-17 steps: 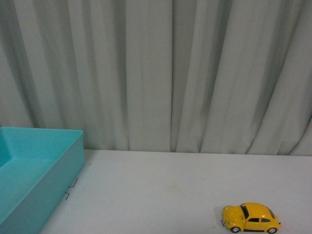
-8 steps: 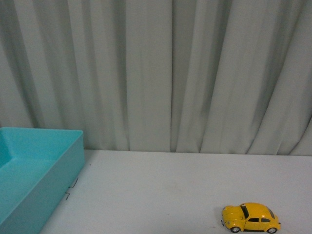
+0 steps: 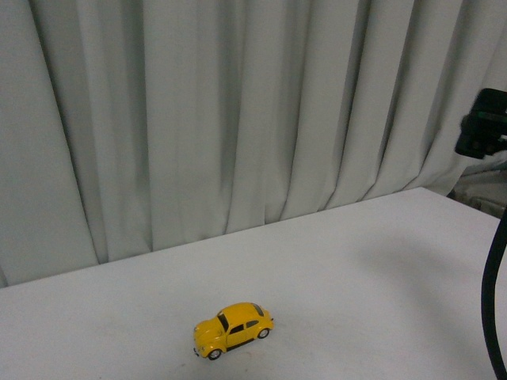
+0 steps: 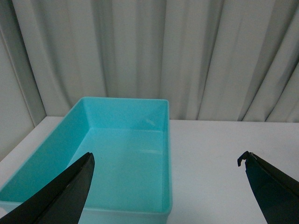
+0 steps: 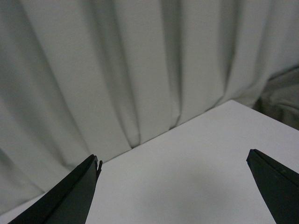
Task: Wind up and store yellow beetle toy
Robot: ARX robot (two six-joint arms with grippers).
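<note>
Two end effectors show, each only in its own wrist view, and both stand spread wide, gripping nothing. The left end effector [image 4: 166,157] hangs above the white worktop [image 3: 356,269], facing a teal bin [image 4: 126,112] that lies just ahead of it against the pale curtain [image 3: 238,119]. Its dark fingers [image 4: 60,196] taper to points and are cut off by the picture's edge, so the arm behind them is out of sight. The right end effector [image 5: 173,157] is held over bare worktop near a far corner, pointing toward the curtain. Its fingers are cut off in the same way.

The yellow beetle toy [image 3: 232,329] shows only in the front view. It stands on its wheels on the worktop, well apart from the curtain, with its nose turned toward the left side. At that view's right edge a black block [image 3: 479,127] is half cut off, with a black cable [image 3: 493,301] curving below it. What part of the rig they belong to cannot be made out.
</note>
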